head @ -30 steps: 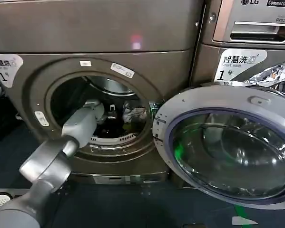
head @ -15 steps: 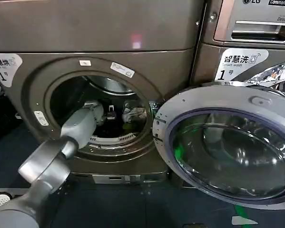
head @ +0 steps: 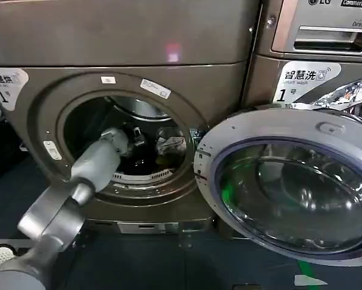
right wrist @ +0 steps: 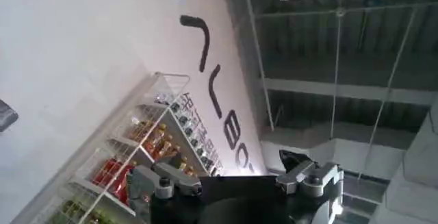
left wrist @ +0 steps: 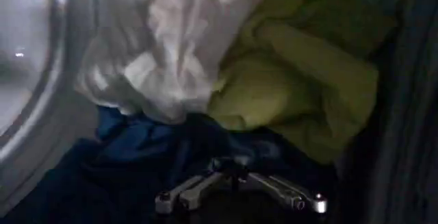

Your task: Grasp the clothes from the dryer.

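The dryer [head: 217, 84] stands with its porthole open, and its round glass door [head: 271, 124] is swung out to the right. My left arm reaches into the drum, and the left gripper [head: 137, 139] is at the clothes [head: 170, 145]. In the left wrist view the heap is close ahead: a whitish piece [left wrist: 171, 47], an olive-green piece [left wrist: 301, 88] and a dark blue piece [left wrist: 137, 143] underneath. The left gripper [left wrist: 239, 202] is shut with its fingers together over the blue fabric, holding it. The right gripper [right wrist: 233, 181] is open and empty, pointing up at a wall and ceiling.
A similar machine with a silver drawer and LG panel [head: 326, 30] stands to the right, behind the open door. The drum's metal rim [left wrist: 41, 95] curves close beside the heap. A wire shelf with bottles [right wrist: 130, 157] shows in the right wrist view.
My left arm has lifted the gripper a little inside the drum. The door and the heap have not moved.
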